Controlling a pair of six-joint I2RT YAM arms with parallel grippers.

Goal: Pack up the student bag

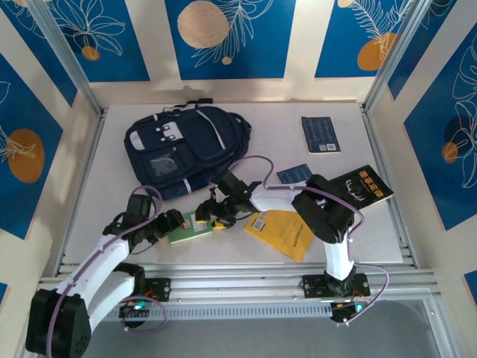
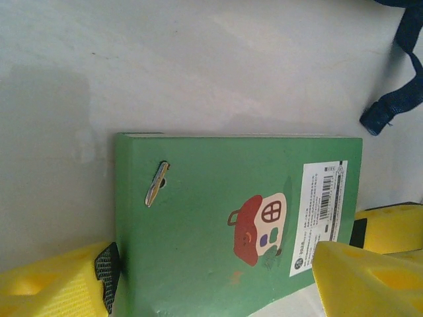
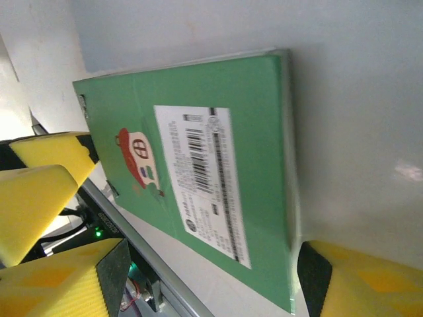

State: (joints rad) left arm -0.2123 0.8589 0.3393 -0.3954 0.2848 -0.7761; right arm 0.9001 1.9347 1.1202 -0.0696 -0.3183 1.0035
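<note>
While the student bag (image 1: 182, 145) is lying flat at the back left of the table (image 1: 268, 123), both hands are hovering at a green book (image 1: 191, 228) near the bag's front edge. The left hand (image 2: 215, 274) is straddling the book, fingers apart; the right hand (image 3: 208, 271) is straddling it from the opposite side, fingers apart too.

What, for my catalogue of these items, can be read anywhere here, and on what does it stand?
Nothing can be quoted.
Green book: white barcode label, print too small.
Black book: yellow cover characters, blurred.
Blue book: print lines, too small.
Yellow booklet: barcode sticker, unreadable.
Backpack: pale patches, no legible lettering.
</note>
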